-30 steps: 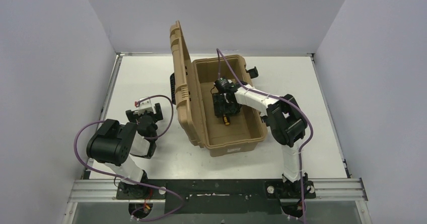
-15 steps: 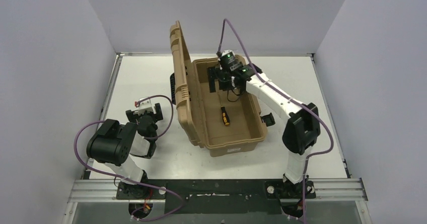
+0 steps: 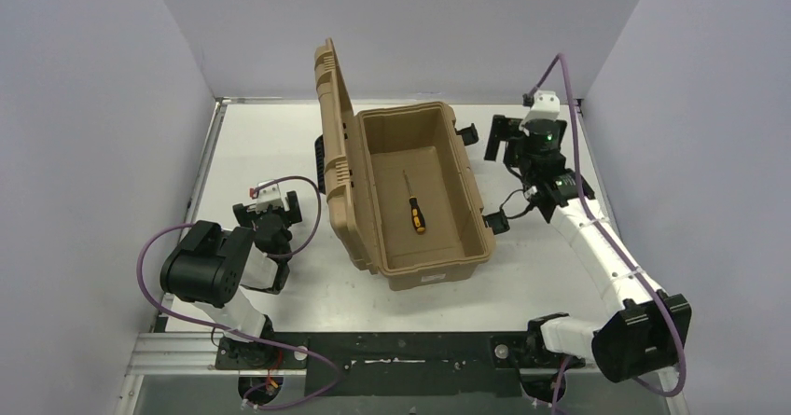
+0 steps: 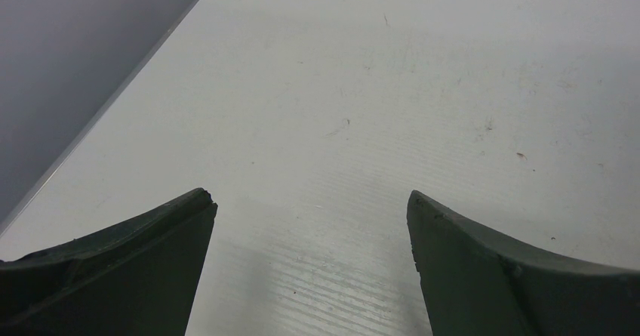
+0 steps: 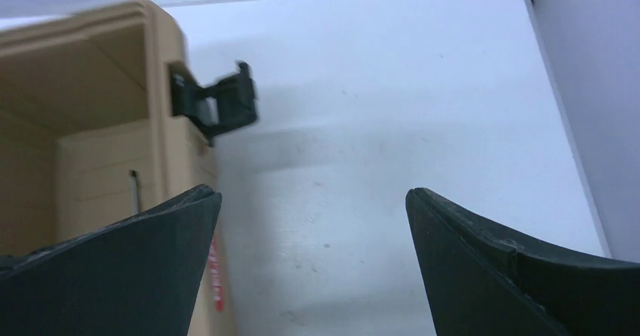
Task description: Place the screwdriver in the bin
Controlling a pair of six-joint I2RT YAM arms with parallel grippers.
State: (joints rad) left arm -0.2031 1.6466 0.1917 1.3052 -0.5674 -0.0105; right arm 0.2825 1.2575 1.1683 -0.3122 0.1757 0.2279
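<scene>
The screwdriver (image 3: pixel 416 213), with an orange-and-black handle, lies flat on the floor of the open tan bin (image 3: pixel 437 271). The bin's ribbed lid (image 3: pixel 333 126) stands upright on its left side. My right gripper (image 3: pixel 504 139) is open and empty, outside the bin, beyond its far right corner and above the table. In the right wrist view its gripper (image 5: pixel 311 196) frames bare table, with the bin's corner (image 5: pixel 90 87) at left and a thin grey shaft (image 5: pixel 133 190) inside. My left gripper (image 3: pixel 269 212) is open and empty, left of the bin; its wrist view shows its gripper (image 4: pixel 311 200) over bare table.
Black latches hang on the bin's right side (image 3: pixel 469 133) (image 3: pixel 496 221); one shows in the right wrist view (image 5: pixel 219 102). Grey walls enclose the white table (image 3: pixel 261 145) on three sides. Purple cables loop from both arms.
My right gripper has let go of the screwdriver, which stays on the bin floor. It rose out of the bin and swung right, beyond the far right corner. The left arm has not moved.
</scene>
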